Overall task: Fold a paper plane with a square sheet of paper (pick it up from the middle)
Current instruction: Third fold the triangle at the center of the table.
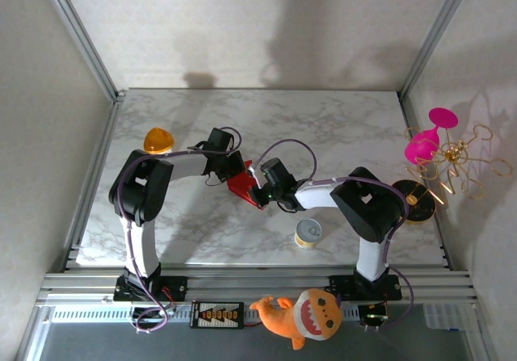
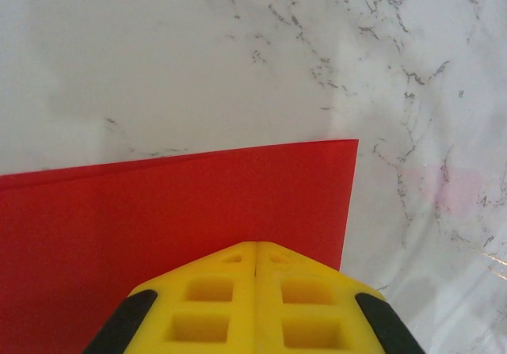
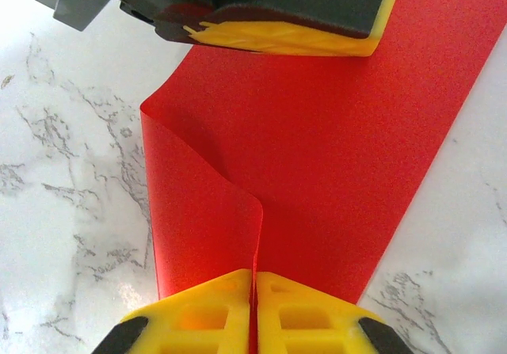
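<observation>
The right gripper (image 3: 253, 289) is pinching a curled-up edge of the square sheet of paper (image 3: 333, 156). The left gripper (image 2: 256, 271), jaws pressed together, is resting on the sheet's opposite side, which is lying flat on the marble table (image 2: 238, 53).

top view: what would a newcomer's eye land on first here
The red paper in the middle of the marble table, both arms meeting over it: the right gripper pinches a curled-up edge, and the left gripper is shut with its tip over the sheet. Then the orange shark plush at the near edge between the arm bases, and the pink goblet on a gold stand at the far right.
</observation>
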